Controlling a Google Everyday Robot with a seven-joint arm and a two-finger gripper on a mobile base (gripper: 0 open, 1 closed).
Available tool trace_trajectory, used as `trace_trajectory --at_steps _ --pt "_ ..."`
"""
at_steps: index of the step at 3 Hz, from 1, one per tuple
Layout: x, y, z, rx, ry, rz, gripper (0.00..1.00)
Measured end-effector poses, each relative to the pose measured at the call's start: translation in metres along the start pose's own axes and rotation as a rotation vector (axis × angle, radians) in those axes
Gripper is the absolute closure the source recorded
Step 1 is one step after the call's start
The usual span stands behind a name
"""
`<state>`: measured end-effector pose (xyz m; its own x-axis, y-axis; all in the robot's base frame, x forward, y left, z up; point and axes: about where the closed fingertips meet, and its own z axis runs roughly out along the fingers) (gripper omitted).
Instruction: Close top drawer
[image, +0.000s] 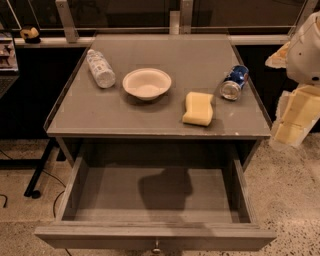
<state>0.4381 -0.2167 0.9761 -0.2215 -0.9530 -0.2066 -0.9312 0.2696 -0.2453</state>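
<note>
The top drawer (155, 237) of the grey table is pulled far out toward me. Its inside (155, 197) is empty and holds only a shadow. The small round metal knob (157, 246) sits at the centre of the front panel, at the bottom edge of the view. My gripper (292, 120), cream-coloured, hangs at the right edge of the view under the white arm (306, 47). It is beside the table's right front corner, above and to the right of the drawer, and touches nothing.
On the tabletop (100, 117) lie a clear plastic bottle (100, 68), a white bowl (147, 83), a yellow sponge (198, 108) and a blue can (235, 82) on its side. Speckled floor (285, 200) surrounds the drawer. Cables and a black stand leg (37, 172) are at left.
</note>
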Motion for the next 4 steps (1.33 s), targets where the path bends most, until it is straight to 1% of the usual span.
trace_trajectory --at_steps 1,2,3,4 --pt "0.000 0.000 0.000 0.000 0.000 0.000 0.00" --pt "-0.001 0.001 0.000 0.006 -0.016 0.004 0.00" --pt "0.002 0.007 0.010 0.015 -0.081 0.030 0.00" --pt "0.005 0.018 0.025 0.041 -0.162 0.090 0.00"
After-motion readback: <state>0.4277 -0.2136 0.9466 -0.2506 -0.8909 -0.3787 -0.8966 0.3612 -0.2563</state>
